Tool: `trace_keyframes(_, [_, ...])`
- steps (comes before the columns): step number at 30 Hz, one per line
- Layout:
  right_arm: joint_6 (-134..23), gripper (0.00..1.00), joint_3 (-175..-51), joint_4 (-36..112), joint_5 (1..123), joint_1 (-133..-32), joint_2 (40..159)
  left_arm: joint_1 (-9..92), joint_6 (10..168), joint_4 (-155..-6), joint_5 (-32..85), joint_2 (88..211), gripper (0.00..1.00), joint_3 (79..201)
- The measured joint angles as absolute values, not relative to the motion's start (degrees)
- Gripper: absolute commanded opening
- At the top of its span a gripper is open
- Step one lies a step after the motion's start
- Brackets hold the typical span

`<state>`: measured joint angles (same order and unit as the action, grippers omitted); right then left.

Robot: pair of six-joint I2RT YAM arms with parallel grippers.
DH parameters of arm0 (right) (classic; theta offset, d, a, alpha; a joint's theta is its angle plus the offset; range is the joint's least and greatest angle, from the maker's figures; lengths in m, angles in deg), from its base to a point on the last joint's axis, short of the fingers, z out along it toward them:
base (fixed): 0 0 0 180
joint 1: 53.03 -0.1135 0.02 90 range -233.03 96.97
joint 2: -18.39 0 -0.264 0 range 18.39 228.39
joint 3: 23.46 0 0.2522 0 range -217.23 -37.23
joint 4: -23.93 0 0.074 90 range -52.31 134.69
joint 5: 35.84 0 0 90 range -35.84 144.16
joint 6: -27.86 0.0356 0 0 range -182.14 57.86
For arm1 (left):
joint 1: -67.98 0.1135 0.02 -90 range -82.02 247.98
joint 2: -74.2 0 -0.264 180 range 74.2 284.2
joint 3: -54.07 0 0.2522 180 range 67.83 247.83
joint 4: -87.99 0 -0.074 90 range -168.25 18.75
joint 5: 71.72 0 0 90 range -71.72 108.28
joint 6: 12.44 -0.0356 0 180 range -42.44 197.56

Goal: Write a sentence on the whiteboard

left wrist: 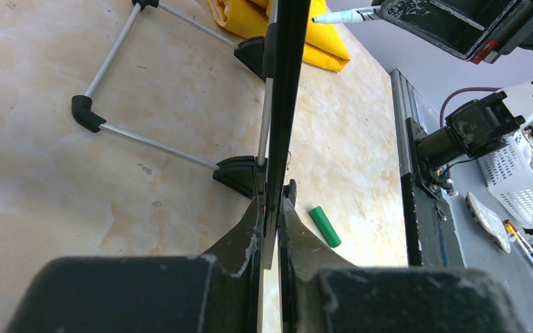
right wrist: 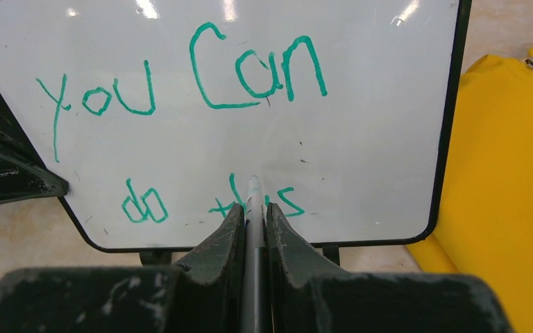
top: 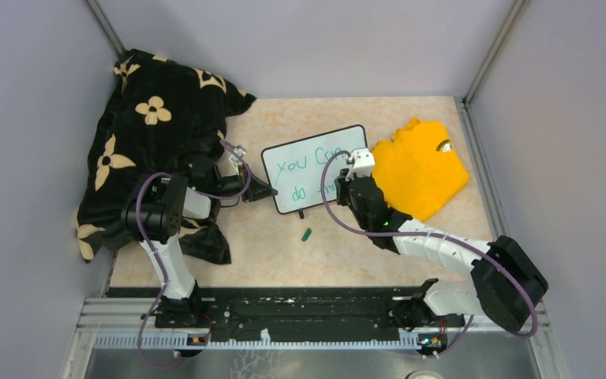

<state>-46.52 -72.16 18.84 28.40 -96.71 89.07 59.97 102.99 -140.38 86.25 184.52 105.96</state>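
Note:
The whiteboard (top: 309, 166) stands tilted on its feet mid-table, black-framed, with green writing "You Can" above "do this" (right wrist: 180, 104). My left gripper (top: 262, 189) is shut on the board's left edge, which shows edge-on in the left wrist view (left wrist: 277, 139). My right gripper (top: 346, 183) is shut on a grey marker (right wrist: 253, 208), its tip close to the board at the word "this"; whether it touches cannot be told. The marker's tip also shows in the left wrist view (left wrist: 333, 15). A green marker cap (top: 306, 234) lies on the table in front of the board.
A folded yellow shirt (top: 420, 166) lies right of the board, beside my right arm. A black blanket with cream flowers (top: 150, 134) fills the back left. Grey walls enclose the table. A black rail (top: 300, 304) runs along the near edge.

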Motion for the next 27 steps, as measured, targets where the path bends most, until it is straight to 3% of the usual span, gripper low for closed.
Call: trace_keyframes(27, [-46.5,0.00,-72.3,17.1,27.7,-96.7,93.2,60.0,102.7,-139.8,86.5,184.5,0.00,106.2])
